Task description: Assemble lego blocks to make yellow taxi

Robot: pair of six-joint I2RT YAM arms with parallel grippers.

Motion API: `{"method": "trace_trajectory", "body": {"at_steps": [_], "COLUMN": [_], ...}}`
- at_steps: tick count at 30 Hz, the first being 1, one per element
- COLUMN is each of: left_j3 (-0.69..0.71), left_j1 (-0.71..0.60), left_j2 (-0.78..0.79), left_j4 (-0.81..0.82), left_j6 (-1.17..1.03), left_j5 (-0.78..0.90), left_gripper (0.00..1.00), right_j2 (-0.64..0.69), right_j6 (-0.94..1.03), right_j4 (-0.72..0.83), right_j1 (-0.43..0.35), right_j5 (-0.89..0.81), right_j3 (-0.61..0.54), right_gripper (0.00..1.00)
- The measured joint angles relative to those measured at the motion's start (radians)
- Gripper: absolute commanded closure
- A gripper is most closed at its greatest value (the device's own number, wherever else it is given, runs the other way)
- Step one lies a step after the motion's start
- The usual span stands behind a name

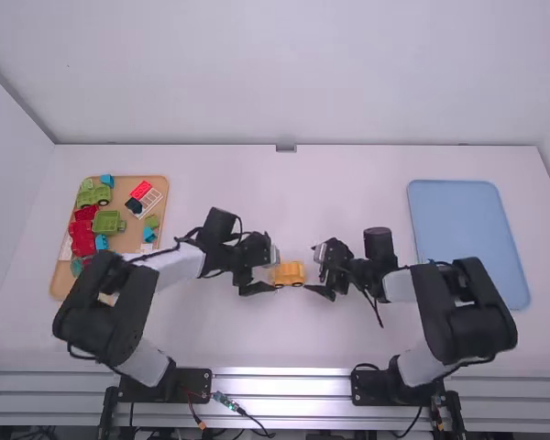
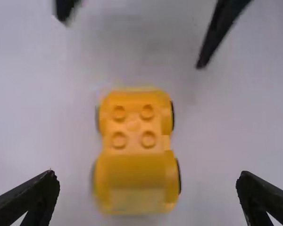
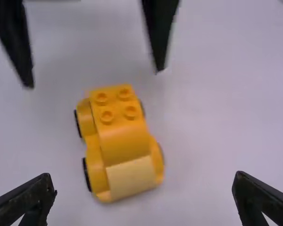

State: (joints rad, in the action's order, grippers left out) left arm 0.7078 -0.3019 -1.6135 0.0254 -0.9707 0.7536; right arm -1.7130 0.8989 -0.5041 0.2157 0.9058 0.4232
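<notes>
Closest to me, the L end effector point(image 1: 273, 268) & R end effector point(image 1: 314, 269) face each other, both w/ fingers spread wide, nothing gripped. Btwn them, the yellow plastic toy-brick car point(image 1: 288, 274), 4 studs & dark wheels, sits upright on the white tabletop point(image 1: 284, 339). Beyond, far R: rounded rectangular pale-blue tray point(image 1: 458, 229). Far L: light-brown rectangular tray point(image 1: 124, 242) w/ red, green & blue plastic blocks point(image 1: 108, 222).

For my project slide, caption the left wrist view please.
Yellow toy car on the table between the left gripper's open fingers, four studs showing.
</notes>
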Motion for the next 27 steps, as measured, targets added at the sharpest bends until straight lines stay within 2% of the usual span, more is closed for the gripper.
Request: {"method": "trace_trajectory", "body": {"at_steps": [5,12,19,23,24,25,27], "left_j3": [0.0,-0.048,-0.105,-0.113,-0.113,-0.113,-0.113], "left_j1": [0.076,0.176,0.208,0.224,0.23,0.232,0.233], "left_j2": [0.121,0.269,0.314,0.314,0.314,0.314,0.314], "left_j4": [0.068,0.106,0.09,0.09,0.092,0.091,0.091], "left_j6": [-0.031,-0.091,-0.104,-0.104,-0.104,-0.104,-0.103], "left_j5": [0.011,0.073,0.084,0.084,0.084,0.084,0.084], "left_gripper": [0.01,0.01,0.01,0.01,0.01,0.01,0.01], "right_j2": [-0.082,-0.203,-0.3,-0.331,-0.331,-0.331,-0.331], "right_j6": [-0.004,0.014,0.026,0.048,0.054,0.053,0.053], "right_j4": [0.01,0.077,0.152,0.194,0.209,0.219,0.232], "right_j1": [0.064,0.103,0.154,0.178,0.181,0.18,0.175], "right_j5": [0.001,0.034,0.037,0.037,0.036,0.036,0.035], "right_j3": [0.033,0.2,0.291,0.312,0.319,0.324,0.331], "right_gripper": [0.01,0.01,0.02,0.21,0.33,0.39,0.41]}}
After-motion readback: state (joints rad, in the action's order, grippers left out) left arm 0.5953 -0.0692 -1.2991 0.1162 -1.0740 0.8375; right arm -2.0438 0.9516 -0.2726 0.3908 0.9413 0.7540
